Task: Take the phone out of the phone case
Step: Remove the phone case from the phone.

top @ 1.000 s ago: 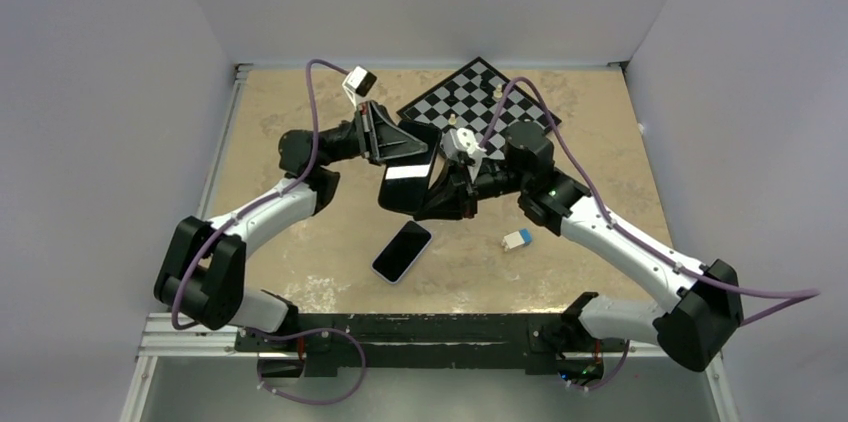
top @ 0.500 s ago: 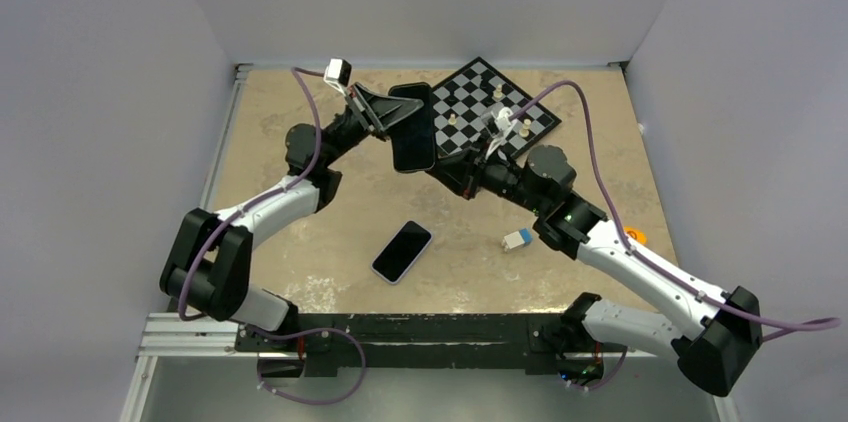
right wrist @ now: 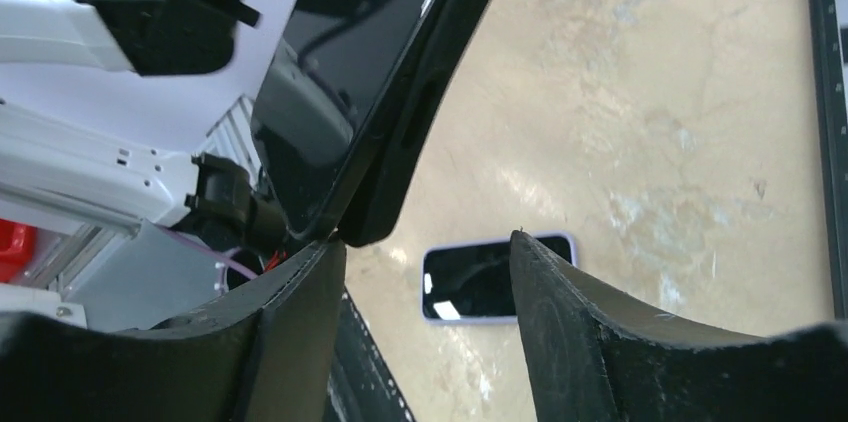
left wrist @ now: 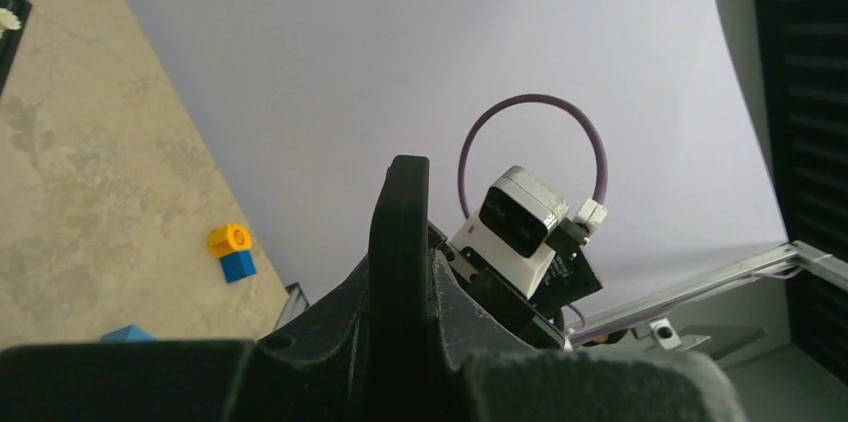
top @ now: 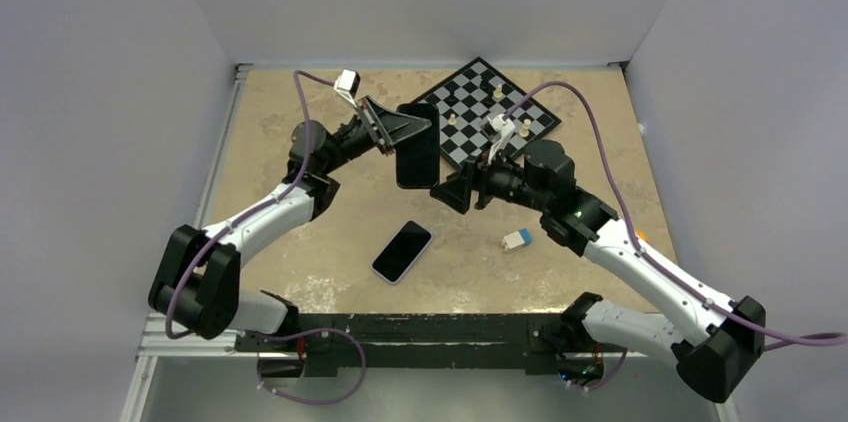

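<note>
In left hand (top: 399,129), phone case (top: 418,150)

the phone case (top: 417,145) is black against a mottled beige table (top: 470,262). the chessboard (top: 480,107) is chequered black and white, the handset (top: 402,251) black-screened with a lilac rim, the cables (left wrist: 535,99) purple.

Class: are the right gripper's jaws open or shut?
Open: the right gripper has its jaws apart, with the phone on the table visible between them.
</note>
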Robot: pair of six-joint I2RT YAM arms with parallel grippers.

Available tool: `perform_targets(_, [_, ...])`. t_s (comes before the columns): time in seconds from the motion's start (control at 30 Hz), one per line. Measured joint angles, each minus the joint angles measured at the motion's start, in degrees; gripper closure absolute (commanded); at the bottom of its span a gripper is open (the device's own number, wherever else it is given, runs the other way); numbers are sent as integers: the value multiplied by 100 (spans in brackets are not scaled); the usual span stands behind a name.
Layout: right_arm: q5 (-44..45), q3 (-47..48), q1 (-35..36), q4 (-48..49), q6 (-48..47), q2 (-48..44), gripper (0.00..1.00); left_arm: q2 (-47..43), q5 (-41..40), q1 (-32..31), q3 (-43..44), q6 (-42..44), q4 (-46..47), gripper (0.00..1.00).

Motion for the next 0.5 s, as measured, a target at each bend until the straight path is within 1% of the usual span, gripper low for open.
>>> perform_targets(0.17, [52, 0, -59, -702, 90, -175, 37, -503, 50, -35, -72, 802, -986, 100])
perform_targets(0.2, [57, 0, -90, -789, 140, -199, 40, -605, 55, -37, -72, 951, -1176, 100])
perform_targets(0.23, [57, 0, -116, -839, 208, -227, 45, -697, 52, -44, -72, 1078, -1346, 100])
perform_targets(0.3, [22, 2, -149, -905, 367, -295, 57, -876, 50, -57, -72, 1327, -1681, 100])
perform_targets(0.33, [-76, 2, -164, -907, 476, -321, 63, -946, 48, -57, -72, 1423, -1812, 100])
perform_targets(0.37, [-205, 2, -186, -879, 603, -337, 65, -994, 50, -57, -72, 1517, -1912, 100])
perform_targets(0.43, [-564, -4, -208, -669, 942, -315, 65, -1029, 55, -57, -72, 1613, -2026, 100])
perform_targets(0.5, [-1032, -59, -229, -101, 1390, -208, 64, -1021, 57, -57, -74, 1641, -2107, 100])
